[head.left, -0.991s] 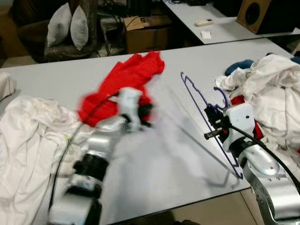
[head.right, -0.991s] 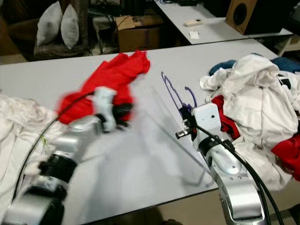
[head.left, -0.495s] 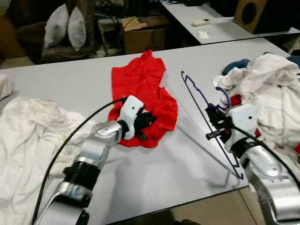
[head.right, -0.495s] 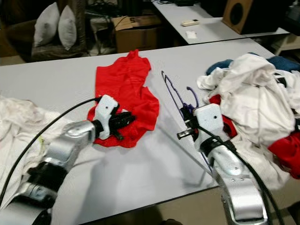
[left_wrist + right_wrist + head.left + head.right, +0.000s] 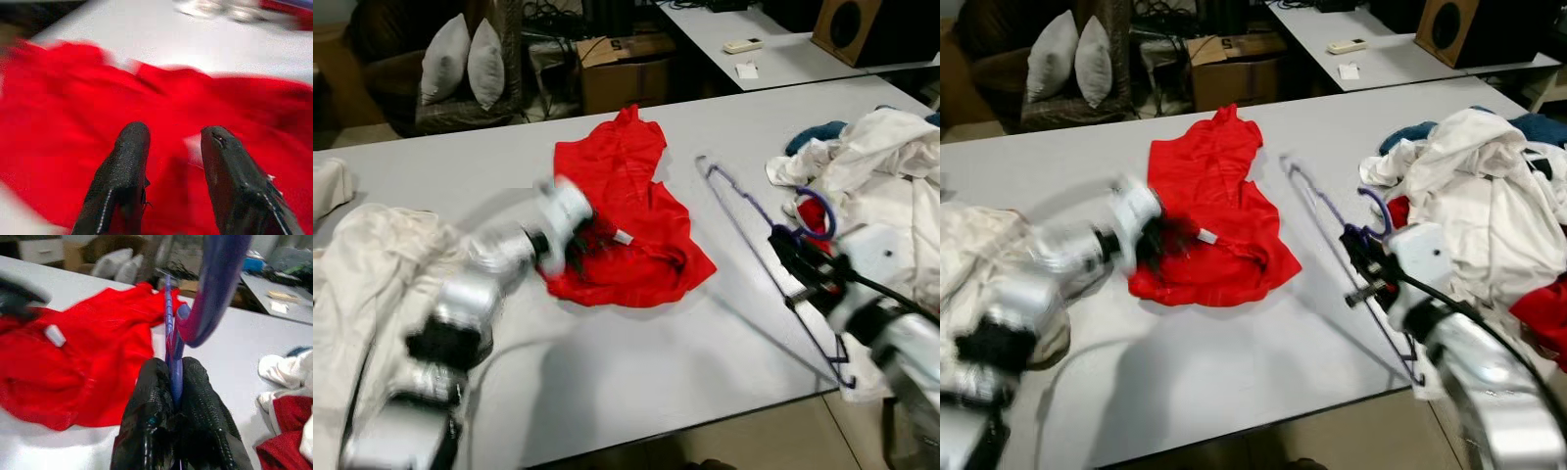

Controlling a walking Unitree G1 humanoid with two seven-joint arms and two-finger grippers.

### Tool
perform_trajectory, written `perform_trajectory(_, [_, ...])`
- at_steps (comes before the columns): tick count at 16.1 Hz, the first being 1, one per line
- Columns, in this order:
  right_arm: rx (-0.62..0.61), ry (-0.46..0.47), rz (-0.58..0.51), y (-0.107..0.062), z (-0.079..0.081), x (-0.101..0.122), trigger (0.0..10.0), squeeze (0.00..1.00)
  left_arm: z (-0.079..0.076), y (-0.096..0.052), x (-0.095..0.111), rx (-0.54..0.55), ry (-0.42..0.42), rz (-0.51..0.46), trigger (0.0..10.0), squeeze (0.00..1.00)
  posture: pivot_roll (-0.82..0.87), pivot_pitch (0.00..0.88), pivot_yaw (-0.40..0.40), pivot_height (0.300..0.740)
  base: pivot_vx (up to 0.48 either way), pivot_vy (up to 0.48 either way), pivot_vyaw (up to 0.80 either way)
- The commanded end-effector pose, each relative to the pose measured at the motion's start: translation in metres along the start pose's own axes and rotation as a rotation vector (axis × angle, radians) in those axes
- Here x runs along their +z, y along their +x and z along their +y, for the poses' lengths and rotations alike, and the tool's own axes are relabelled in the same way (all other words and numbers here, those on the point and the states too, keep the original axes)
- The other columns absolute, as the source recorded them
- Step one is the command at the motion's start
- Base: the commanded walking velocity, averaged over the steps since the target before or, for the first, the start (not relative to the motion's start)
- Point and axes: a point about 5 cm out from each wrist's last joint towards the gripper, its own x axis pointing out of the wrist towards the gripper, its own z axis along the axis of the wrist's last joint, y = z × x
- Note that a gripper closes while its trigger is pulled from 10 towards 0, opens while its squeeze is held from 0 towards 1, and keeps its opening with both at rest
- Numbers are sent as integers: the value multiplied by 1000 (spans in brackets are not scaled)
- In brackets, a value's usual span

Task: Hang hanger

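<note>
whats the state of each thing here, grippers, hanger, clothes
Purple wire hanger: clamped near its hook, tilted, its far end by the table.
Right gripper: shut on the hanger.
Left gripper: open, fingers on the red garment.
Red garment: spread flat but wrinkled on the grey table, off the hanger.
Heap of white clothes: crumpled at the table's right end.
Cream cloth: bunched at the left edge.

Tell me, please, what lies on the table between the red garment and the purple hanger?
Only bare grey table separates the red garment from the purple hanger, per the left eye view.
</note>
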Motion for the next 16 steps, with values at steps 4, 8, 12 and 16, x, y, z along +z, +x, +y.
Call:
perform_trajectory(4, [159, 6, 14, -15, 5, 9, 10000, 0, 5, 7, -5, -6, 100, 38, 10000, 0, -35, 0, 99, 740, 0, 0, 0])
perform_trajectory(8, [237, 4, 51, -24, 7, 11, 10000, 0, 0, 15, -18, -72, 182, 87, 10000, 0, -36, 0, 89, 740, 0, 0, 0])
perform_trajectory(12, [286, -1, 91, -31, 5, 12, 10000, 0, -6, 23, -24, -92, 226, 112, 10000, 0, -38, 0, 80, 740, 0, 0, 0])
perform_trajectory(16, [286, 1, 104, -35, 4, 12, 10000, 0, -16, 29, -30, -158, 229, 114, 10000, 0, -51, 0, 88, 740, 0, 0, 0])
